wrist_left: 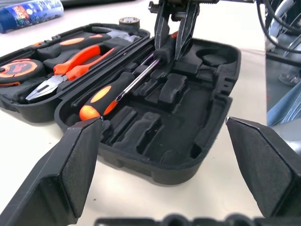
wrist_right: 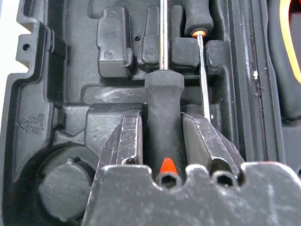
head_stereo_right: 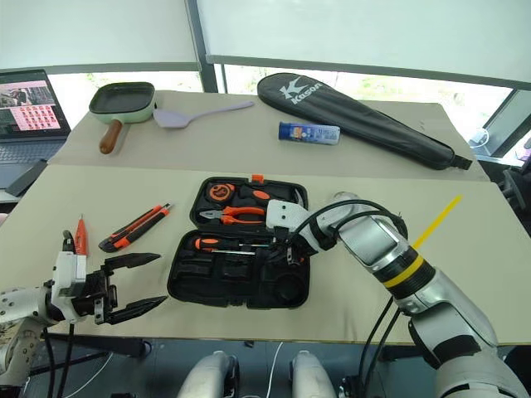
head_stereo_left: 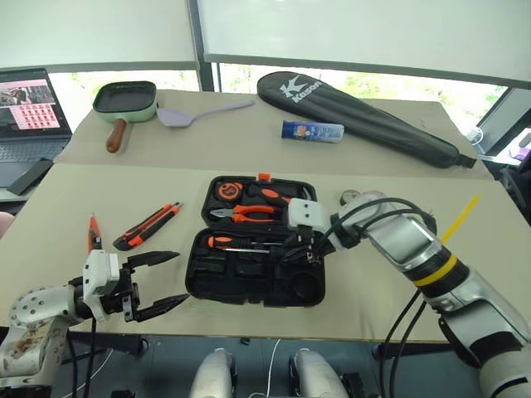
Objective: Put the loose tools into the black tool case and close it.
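1. Your left end effector hovers left of the black tool case, its fingers spread wide with nothing between them.
2. Left of the case, the small orange tester pen and the orange-black utility knife lie loose on the bench.
3. The case lies open on the bench, its orange latch on the far edge; pliers sit in the far half.
4. One long screwdriver lies in the near half of the case.
5. Your right end effector is down inside the case's near half, its fingers closed on the handle of the second screwdriver, beside the first.
6. A small dark tape roll lies just right of the case.
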Controlling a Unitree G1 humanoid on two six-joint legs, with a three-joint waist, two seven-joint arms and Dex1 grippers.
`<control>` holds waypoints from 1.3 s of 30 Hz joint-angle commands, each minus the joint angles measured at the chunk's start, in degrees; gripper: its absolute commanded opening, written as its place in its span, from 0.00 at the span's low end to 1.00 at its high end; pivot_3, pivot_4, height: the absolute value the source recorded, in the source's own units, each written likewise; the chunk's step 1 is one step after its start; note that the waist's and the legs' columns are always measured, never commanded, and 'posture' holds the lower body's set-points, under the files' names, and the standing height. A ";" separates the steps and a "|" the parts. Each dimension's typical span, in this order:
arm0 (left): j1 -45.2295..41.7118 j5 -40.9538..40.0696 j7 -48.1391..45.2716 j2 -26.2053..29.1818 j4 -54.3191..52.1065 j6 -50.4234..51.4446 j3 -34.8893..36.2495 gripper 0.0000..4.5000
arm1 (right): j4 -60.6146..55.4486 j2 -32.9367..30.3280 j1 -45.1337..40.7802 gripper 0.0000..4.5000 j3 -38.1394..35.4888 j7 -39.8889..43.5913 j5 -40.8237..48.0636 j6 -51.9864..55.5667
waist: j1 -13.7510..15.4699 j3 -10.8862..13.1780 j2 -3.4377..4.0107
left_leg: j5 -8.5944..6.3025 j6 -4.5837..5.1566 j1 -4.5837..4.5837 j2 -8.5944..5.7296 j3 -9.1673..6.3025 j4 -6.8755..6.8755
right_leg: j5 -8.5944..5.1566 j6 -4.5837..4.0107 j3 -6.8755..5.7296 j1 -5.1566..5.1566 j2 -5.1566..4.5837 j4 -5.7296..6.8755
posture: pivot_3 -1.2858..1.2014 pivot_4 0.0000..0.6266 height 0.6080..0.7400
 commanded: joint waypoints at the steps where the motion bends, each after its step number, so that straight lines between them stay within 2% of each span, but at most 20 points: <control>1: -0.46 -0.07 1.00 -0.28 -1.11 -0.89 0.33 1.00 | 0.73 -0.46 -0.74 0.49 0.38 0.69 -2.17 1.26 | 0.06 0.00 0.00 | 0.00 0.00 0.02 0.01 0.02 0.01 | -0.01 -0.01 0.00 0.00 0.01 0.05 | 0.52 0.24 1.00; 7: -0.60 0.42 1.81 -0.84 -0.85 -1.09 -0.41 1.00 | 1.76 -0.41 -2.82 0.95 -2.87 4.61 0.33 1.50 | 0.23 0.00 0.00 | 0.01 -0.01 0.00 0.00 0.06 0.01 | -0.02 -0.03 0.00 -0.04 0.00 0.07 | 0.52 0.24 1.00; 8: -0.75 0.53 1.75 -0.83 -0.47 -1.16 -0.49 1.00 | 1.85 -0.69 -3.01 0.99 -3.25 5.77 0.95 1.56 | 0.23 0.00 0.00 | 0.01 -0.01 -0.01 0.00 0.06 0.01 | -0.02 -0.03 0.01 -0.04 0.00 0.07 | 0.52 0.24 1.00; 13: -2.45 0.95 1.78 -0.80 1.45 -1.54 -0.57 1.00 | 1.26 1.97 -1.41 0.99 -11.69 6.53 8.21 0.13 | 0.23 0.01 0.01 | 0.01 -0.01 0.00 0.00 0.05 0.02 | -0.02 -0.03 0.01 -0.05 0.01 0.09 | 0.52 0.24 1.00; 17: -2.67 0.56 2.81 -1.07 2.19 -1.42 0.47 1.00 | 0.92 8.00 4.49 0.99 -19.42 -0.51 10.24 -6.92 | 0.19 -0.02 -0.04 | 0.01 -0.01 0.00 0.03 0.02 -0.01 | -0.02 -0.03 -0.01 -0.02 0.06 0.08 | 0.52 0.24 1.00; 20: -2.35 0.41 2.71 -1.16 2.33 -1.67 0.69 1.00 | 0.49 8.48 9.74 0.83 -19.18 -2.64 7.41 -12.81 | 0.21 -0.02 -0.04 | 0.01 -0.02 -0.02 0.01 0.03 -0.02 | -0.02 -0.03 0.01 -0.03 0.04 0.09 | 0.52 0.24 1.00; 23: -1.94 0.09 2.83 -1.76 2.37 -1.88 0.89 1.00 | -0.31 9.70 14.67 0.60 -18.38 -5.34 5.59 -16.79 | 0.34 -0.02 -0.04 | 0.01 -0.02 -0.05 -0.02 0.05 0.01 | -0.02 -0.02 0.01 -0.04 0.00 0.08 | 0.52 0.24 1.00; 31: -1.29 0.38 2.84 -2.70 1.08 -1.51 -0.10 1.00 | 1.31 11.15 18.08 0.01 -15.30 -6.27 2.65 -20.72 | 0.00 -0.02 -0.04 | 0.02 -0.04 0.01 0.02 0.05 0.00 | -0.02 -0.03 0.02 -0.04 0.07 0.14 | 0.52 0.24 1.00; 39: -0.80 -0.25 2.93 -2.06 -1.11 -0.14 0.15 1.00 | 5.22 12.22 16.25 0.01 -12.03 -7.52 -0.79 -18.41 | -0.02 -0.03 -0.05 | 0.02 -0.04 0.10 0.03 0.06 0.01 | -0.03 -0.05 0.05 0.00 0.09 0.21 | 0.52 0.24 1.00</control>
